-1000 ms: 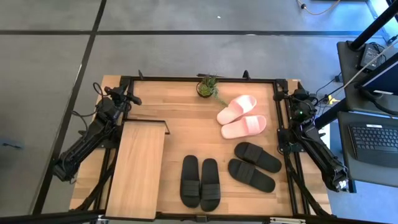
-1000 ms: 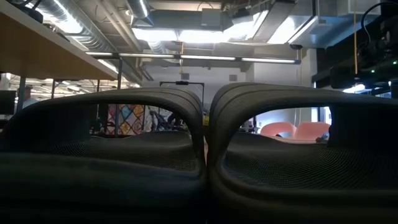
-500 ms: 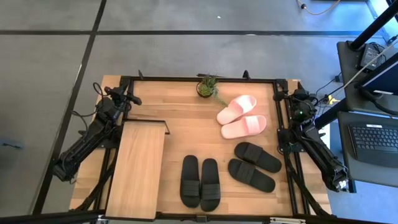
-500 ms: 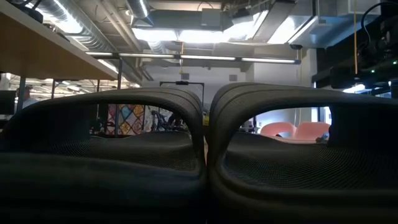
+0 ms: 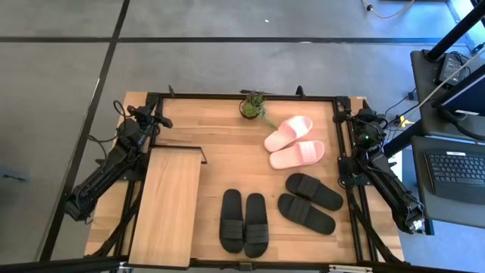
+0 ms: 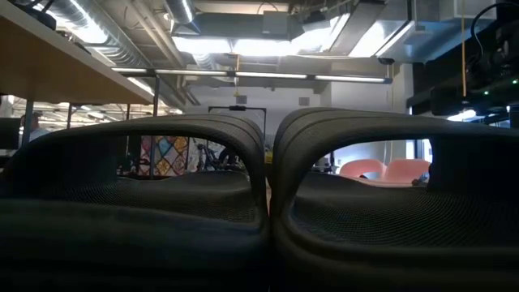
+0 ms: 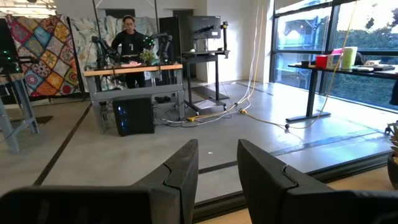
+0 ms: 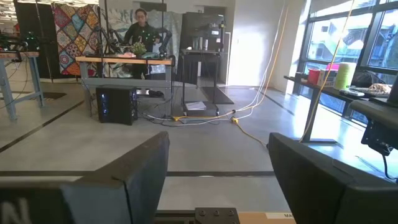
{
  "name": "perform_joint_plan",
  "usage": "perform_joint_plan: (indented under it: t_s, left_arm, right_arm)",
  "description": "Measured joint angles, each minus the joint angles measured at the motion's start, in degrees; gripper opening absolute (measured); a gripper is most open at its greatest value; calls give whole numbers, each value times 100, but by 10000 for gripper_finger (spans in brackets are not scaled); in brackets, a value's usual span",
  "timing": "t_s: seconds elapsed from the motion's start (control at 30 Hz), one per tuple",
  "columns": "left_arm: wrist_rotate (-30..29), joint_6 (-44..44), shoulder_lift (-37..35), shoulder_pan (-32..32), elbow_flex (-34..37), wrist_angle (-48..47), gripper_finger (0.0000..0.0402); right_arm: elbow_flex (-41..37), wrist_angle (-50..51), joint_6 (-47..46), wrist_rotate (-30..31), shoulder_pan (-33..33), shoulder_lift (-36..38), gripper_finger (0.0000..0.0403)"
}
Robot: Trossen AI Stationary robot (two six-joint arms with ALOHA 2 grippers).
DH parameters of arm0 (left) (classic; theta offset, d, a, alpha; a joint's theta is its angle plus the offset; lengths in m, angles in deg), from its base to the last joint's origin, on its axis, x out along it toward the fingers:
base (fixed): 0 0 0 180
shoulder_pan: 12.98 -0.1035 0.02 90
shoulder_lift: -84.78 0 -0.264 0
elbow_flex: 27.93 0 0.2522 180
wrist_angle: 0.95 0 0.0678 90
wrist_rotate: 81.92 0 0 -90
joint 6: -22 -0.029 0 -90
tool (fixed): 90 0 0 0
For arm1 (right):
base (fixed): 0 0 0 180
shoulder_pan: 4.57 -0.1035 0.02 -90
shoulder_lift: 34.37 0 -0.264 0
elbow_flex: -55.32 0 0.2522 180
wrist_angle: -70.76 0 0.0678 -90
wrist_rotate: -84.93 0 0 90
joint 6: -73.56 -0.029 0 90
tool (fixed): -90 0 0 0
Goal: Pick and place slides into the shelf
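While both arms waited folded at the table's edges, the high view showed a pale butcher-block table (image 5: 227,144) in a black frame. The shelf (image 5: 165,205), a long plank of light wood with a dark edge, lay along the left side, nothing on it. Two matte black slides (image 5: 244,222) lay side by side at the near middle, a second black pair (image 5: 310,202) sat angled to their right, and the pink pair (image 5: 294,143) lay farther back on the right, the two touching. A small potted plant (image 5: 253,105) stood at the far edge. The left gripper (image 5: 155,119) rested at the far left corner and the right gripper (image 5: 358,118) at the far right corner, both well apart from every slide.

In the low view, the ribbed straps of the near black slides (image 6: 268,203) filled about the lower two thirds of the picture, arched and dark, hiding the table behind; the pink pair (image 6: 381,169) peeked through the right arch.

In the left wrist view, the left gripper (image 7: 217,165) stood partly open, its smooth dark fingers (image 7: 180,171) narrowly gapped, holding nothing. A person (image 7: 129,42) stood at a bench in the room beyond.

In the right wrist view, the right gripper (image 8: 217,165) stood wide open and empty, its fingers (image 8: 146,165) cut off below.
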Motion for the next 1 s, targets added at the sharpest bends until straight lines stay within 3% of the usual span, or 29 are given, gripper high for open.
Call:
perform_joint_plan:
  t_s: [1.0]
  left_arm:
    - [0, 1, 0, 0, 0, 0, 103]
  right_arm:
    - [0, -1, 448, 3, 2, 0, 275]
